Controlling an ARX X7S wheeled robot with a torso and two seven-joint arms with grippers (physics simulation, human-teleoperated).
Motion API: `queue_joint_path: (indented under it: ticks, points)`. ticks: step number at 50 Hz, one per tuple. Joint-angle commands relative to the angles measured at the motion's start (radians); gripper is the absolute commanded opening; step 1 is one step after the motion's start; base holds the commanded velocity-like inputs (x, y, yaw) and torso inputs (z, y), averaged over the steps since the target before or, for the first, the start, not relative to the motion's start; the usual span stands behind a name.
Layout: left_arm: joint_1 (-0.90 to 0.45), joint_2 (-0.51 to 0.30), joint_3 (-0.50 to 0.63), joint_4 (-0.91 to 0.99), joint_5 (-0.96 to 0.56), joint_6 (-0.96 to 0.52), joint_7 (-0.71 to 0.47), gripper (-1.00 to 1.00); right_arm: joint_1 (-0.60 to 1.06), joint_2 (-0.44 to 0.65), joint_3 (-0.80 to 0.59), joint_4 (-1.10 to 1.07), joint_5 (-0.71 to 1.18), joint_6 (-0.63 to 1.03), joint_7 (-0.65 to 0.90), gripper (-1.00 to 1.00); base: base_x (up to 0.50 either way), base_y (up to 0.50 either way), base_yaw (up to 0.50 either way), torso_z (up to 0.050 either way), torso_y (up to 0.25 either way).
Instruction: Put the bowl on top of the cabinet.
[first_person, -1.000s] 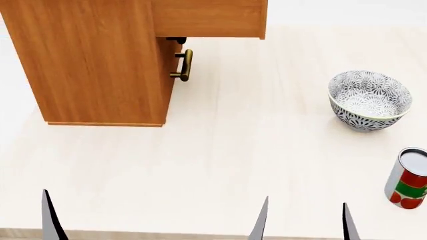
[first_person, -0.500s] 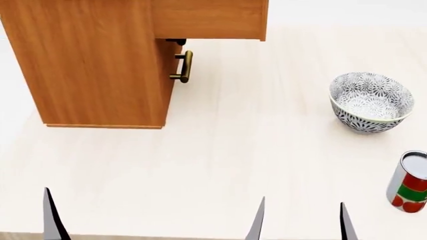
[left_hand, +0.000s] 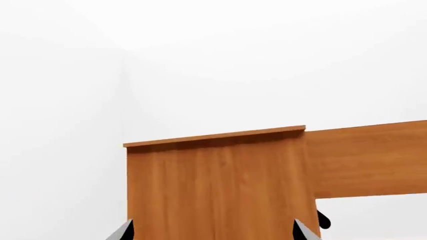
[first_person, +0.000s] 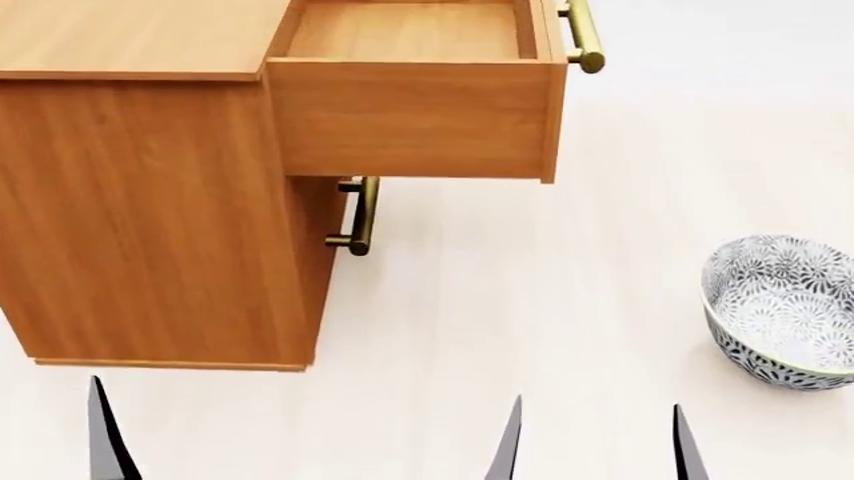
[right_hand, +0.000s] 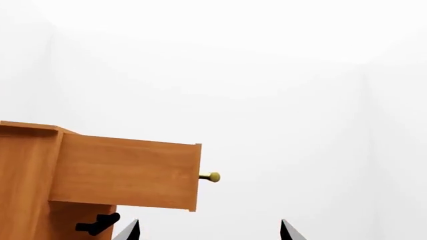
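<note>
The bowl, white with a dark floral pattern, stands upright on the pale wooden surface at the right edge of the head view. The orange-brown cabinet fills the left, and its flat top shows at the upper left. My right gripper is open at the bottom, left of the bowl and nearer to me, holding nothing. Only one finger of my left gripper shows there, in front of the cabinet's side. In the left wrist view the left gripper is open, facing the cabinet. The right wrist view shows the right gripper open.
The cabinet's top drawer is pulled out to the right, with nothing inside and a brass bar handle on its front. A second brass handle sits below it. The open drawer overhangs the surface beside the cabinet.
I have moved forward, toward the cabinet: cabinet and bowl sit lower in the head view, the cabinet top and drawer interior now show, and the can has left view. Both grippers have moved forward with me.
</note>
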Motion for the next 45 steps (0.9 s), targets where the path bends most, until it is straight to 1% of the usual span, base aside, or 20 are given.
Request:
queue_joint_path:
  ticks: [1,8,16,34,38,42,43,44,45]
  points:
    - [0.003,-0.012,0.003,-0.009,-0.017,0.032,-0.007,1.00,0.000,0.007,-0.006,0.000,-0.009,-0.011,0.009,1.00,0.50,0.15,0.00,0.000,0.000]
    - [0.001,-0.020,0.009,-0.006,-0.019,0.027,-0.016,1.00,0.000,0.014,-0.015,-0.005,-0.032,-0.005,0.021,1.00,0.50,0.21,0.00,0.000,0.000]
    - [0.001,-0.029,0.017,-0.006,-0.022,0.025,-0.026,1.00,0.001,0.020,-0.020,0.001,-0.007,-0.004,0.030,1.00,0.49,0.24,0.00,0.000,0.000]
    - [-0.002,-0.043,0.035,-0.009,-0.026,0.024,-0.045,1.00,0.006,0.033,-0.029,0.004,0.005,0.016,0.053,1.00,0.00,0.00,0.00,0.000,0.000]
    - [-0.003,-0.047,0.037,-0.009,-0.027,0.023,-0.049,1.00,0.002,0.038,-0.026,-0.011,-0.036,0.072,0.061,1.00,0.00,0.00,0.00,0.000,0.000]
    - [-0.006,-0.051,0.034,0.000,-0.034,0.014,-0.052,1.00,0.002,0.054,-0.013,-0.051,-0.113,0.278,0.035,1.00,0.00,0.00,0.00,0.000,0.000]
    - [-0.007,-0.052,0.034,-0.001,-0.035,0.014,-0.053,1.00,0.004,0.065,-0.006,-0.052,-0.127,0.348,0.015,1.00,0.00,0.00,0.00,0.000,0.000]
    - [-0.007,-0.053,0.034,-0.002,-0.036,0.016,-0.055,1.00,0.006,0.083,0.004,-0.057,-0.100,0.408,-0.027,1.00,0.00,0.00,0.00,0.000,0.000]
    - [-0.007,-0.054,0.034,-0.003,-0.036,0.016,-0.056,1.00,0.007,0.089,0.006,-0.058,-0.118,0.425,-0.024,1.00,0.00,0.00,0.00,0.000,0.000]
